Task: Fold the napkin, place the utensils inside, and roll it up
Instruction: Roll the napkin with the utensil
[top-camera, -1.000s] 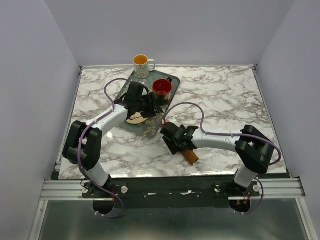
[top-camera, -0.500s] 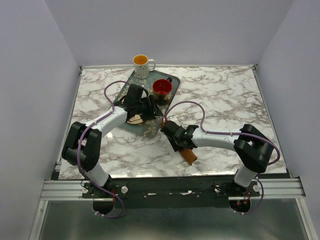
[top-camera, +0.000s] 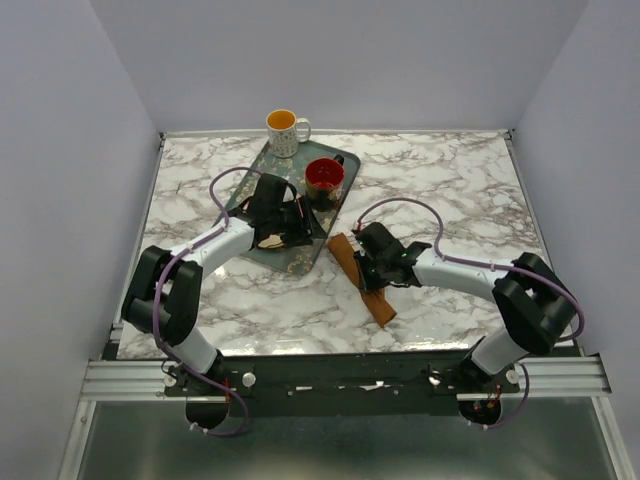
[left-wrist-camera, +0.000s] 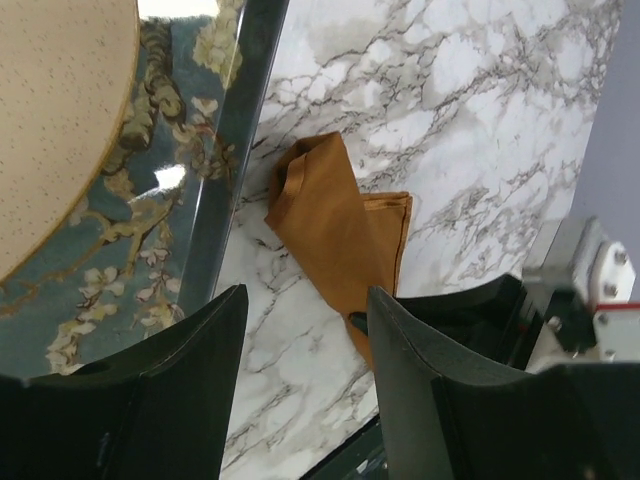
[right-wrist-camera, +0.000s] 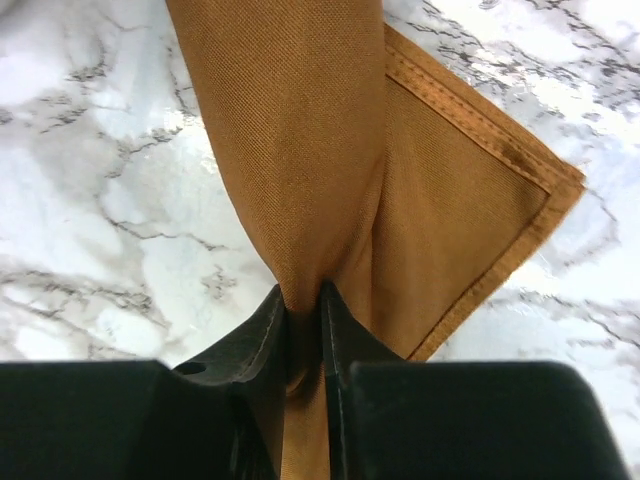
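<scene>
Broadly, the marble table (top-camera: 450, 190) is filling most of the overhead view. The dark green patterned tray (top-camera: 306, 258) is sitting upper left of centre. The napkin (top-camera: 347, 252) is lying on the bare marble just right of the tray's near corner, at mid-frame, folded and bunched into a long narrow strip. The cloth is looking thin, light and limp, so it is likely going to sag and slide on the glossy marble rather than hold a crease. A hemmed corner or edge is seeming the surest place to take hold. The right gripper (right-wrist-camera: 303, 305) is clenching a gathered ridge of the napkin between nearly closed jaws, at the bottom of its wrist view. The left gripper (left-wrist-camera: 305, 300) is hanging over the tray with jaws apart and nothing between them, a pale plate (left-wrist-camera: 50, 120) showing at the upper left of its view. The utensils are not showing anywhere that I can make out. The arms are covering part of the tray, and the middle of the napkin is hiding under the right wrist.
</scene>
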